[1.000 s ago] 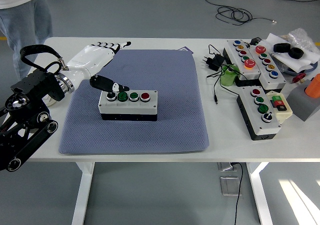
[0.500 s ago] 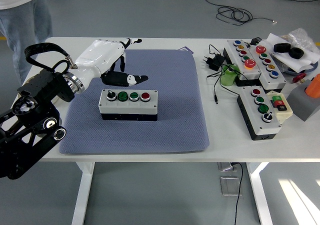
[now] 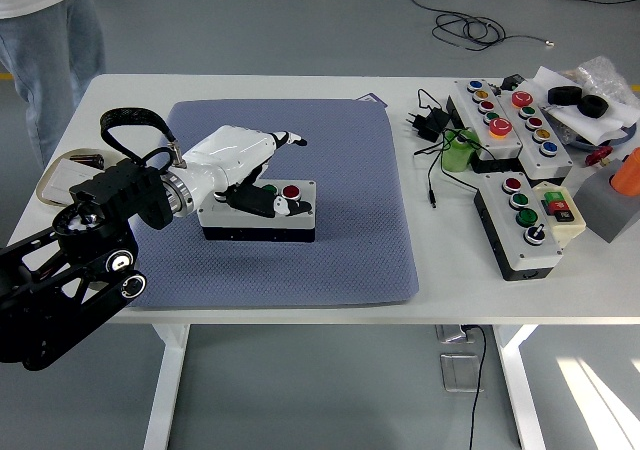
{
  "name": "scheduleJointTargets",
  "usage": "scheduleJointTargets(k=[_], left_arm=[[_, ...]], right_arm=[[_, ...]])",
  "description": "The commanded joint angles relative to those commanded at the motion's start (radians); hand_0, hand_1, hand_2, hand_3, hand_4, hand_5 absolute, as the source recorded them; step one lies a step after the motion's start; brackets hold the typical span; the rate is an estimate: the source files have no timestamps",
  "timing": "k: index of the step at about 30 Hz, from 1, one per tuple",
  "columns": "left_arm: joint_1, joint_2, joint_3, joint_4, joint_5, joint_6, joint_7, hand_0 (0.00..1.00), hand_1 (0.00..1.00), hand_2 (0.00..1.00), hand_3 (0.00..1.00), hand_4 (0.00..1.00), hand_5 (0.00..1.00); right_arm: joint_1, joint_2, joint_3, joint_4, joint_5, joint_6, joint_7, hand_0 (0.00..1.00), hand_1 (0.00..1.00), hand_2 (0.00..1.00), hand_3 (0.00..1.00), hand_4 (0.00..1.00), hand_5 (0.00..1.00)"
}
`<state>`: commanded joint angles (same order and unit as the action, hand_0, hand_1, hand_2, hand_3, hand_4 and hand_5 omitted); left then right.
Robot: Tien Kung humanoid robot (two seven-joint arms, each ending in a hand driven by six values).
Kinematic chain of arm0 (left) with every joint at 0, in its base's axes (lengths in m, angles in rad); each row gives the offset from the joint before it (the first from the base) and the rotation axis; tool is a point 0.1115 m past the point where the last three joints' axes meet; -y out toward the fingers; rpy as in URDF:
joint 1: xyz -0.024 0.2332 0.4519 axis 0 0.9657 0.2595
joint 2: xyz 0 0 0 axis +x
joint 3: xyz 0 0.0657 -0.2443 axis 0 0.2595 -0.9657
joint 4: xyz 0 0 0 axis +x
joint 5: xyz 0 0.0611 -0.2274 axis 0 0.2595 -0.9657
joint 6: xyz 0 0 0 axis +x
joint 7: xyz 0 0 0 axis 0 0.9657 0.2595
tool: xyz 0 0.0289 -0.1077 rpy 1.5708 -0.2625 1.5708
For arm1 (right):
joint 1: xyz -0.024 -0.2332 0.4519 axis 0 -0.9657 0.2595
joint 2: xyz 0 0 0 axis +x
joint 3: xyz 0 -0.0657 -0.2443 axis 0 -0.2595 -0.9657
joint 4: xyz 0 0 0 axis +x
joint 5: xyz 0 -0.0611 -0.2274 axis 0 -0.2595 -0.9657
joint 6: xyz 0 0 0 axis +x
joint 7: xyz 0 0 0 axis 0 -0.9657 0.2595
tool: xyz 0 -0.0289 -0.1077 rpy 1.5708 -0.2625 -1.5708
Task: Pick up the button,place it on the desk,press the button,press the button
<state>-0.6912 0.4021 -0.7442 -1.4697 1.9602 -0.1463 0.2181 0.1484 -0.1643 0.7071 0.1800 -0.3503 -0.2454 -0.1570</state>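
1. The left hand point(image 3: 252, 170) is seen over the left part of the button box point(image 3: 258, 210), its white back turned up and its dark thumb and forefinger reaching out to the right above the box; nothing is gripped.
2. The thumb tip is held above the box, in front of the red button point(image 3: 291, 192); whether a fingertip is on the green button, just left of the red button, and whether it is pressed down cannot be told.
3. The box's left-hand buttons are hidden by the hand.
4. The box is found lying flat on the blue-grey mat point(image 3: 340, 250), a little left of the mat's middle.
5. The mat is spread on the white table point(image 3: 420, 305).
6. Well apart, at the far right of the table, other button boxes point(image 3: 505, 120) and black cables point(image 3: 432, 130) are seen.
7. A person's legs point(image 3: 50, 40) are seen beyond the far left corner.
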Motion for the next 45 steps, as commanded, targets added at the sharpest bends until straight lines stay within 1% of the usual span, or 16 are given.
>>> scheduleJointTargets(k=[2,5,7,15,18,19,24,25,33,37,45], left_arm=[[-0.007,0.0,0.023,0.015,-0.006,-0.014,-0.001,0.002,0.003,0.066,0.829,0.918,0.675],[-0.011,-0.004,0.04,0.034,-0.007,-0.022,-0.002,0.002,0.003,0.066,0.829,0.918,0.675],[-0.012,-0.005,0.045,0.039,-0.005,-0.023,-0.003,0.002,0.004,0.067,0.828,0.92,0.662],[-0.012,-0.009,0.055,0.066,0.013,-0.055,0.0,0.002,0.003,0.066,0.83,0.922,0.654],[-0.011,-0.01,0.057,0.074,0.017,-0.073,0.0,0.002,0.003,0.066,0.83,0.922,0.654],[-0.01,-0.01,0.057,0.076,0.022,-0.078,0.0,0.002,0.005,0.083,0.836,0.868,0.538],[-0.009,-0.01,0.055,0.079,0.033,-0.084,0.001,0.002,0.005,0.083,0.836,0.868,0.538],[-0.009,-0.01,0.055,0.079,0.033,-0.086,0.001,0.002,0.005,0.093,0.837,0.84,0.49],[-0.013,-0.008,0.055,0.08,0.033,-0.112,0.004,0.002,0.005,0.097,0.839,0.838,0.495],[-0.016,-0.01,0.056,0.089,0.031,-0.127,0.006,0.002,0.005,0.099,0.836,0.834,0.501],[-0.02,-0.011,0.053,0.102,0.028,-0.131,0.007,0.002,0.005,0.102,0.832,0.822,0.489]], right_arm=[[-0.001,0.0,0.0,0.0,0.0,0.0,0.0,0.787,0.797,0.817,0.751,0.412,0.479],[-0.003,0.0,0.001,0.0,-0.004,-0.001,-0.002,0.787,0.797,0.817,0.751,0.412,0.479],[-0.004,0.0,0.001,0.0,-0.005,-0.001,-0.003,0.787,0.797,0.817,0.751,0.412,0.479],[-0.01,0.0,0.004,0.0,-0.014,-0.002,-0.006,0.787,0.797,0.817,0.751,0.412,0.479],[-0.011,0.0,0.004,0.0,-0.015,-0.002,-0.007,0.787,0.797,0.817,0.751,0.412,0.479],[-0.012,0.0,0.002,0.0,-0.013,-0.001,-0.006,0.787,0.797,0.817,0.751,0.412,0.479],[-0.011,0.0,-0.002,0.0,-0.006,-0.001,-0.003,0.787,0.797,0.817,0.751,0.412,0.479],[-0.011,0.0,-0.003,0.0,-0.006,0.0,-0.003,0.787,0.797,0.817,0.751,0.412,0.479],[-0.009,0.001,-0.004,0.0,-0.001,0.0,-0.001,0.787,0.797,0.817,0.751,0.412,0.479],[-0.008,0.0,-0.002,0.0,-0.002,0.001,-0.002,0.787,0.797,0.817,0.751,0.412,0.479],[-0.005,0.0,-0.001,0.0,-0.001,0.001,-0.002,0.787,0.797,0.817,0.751,0.412,0.479]])
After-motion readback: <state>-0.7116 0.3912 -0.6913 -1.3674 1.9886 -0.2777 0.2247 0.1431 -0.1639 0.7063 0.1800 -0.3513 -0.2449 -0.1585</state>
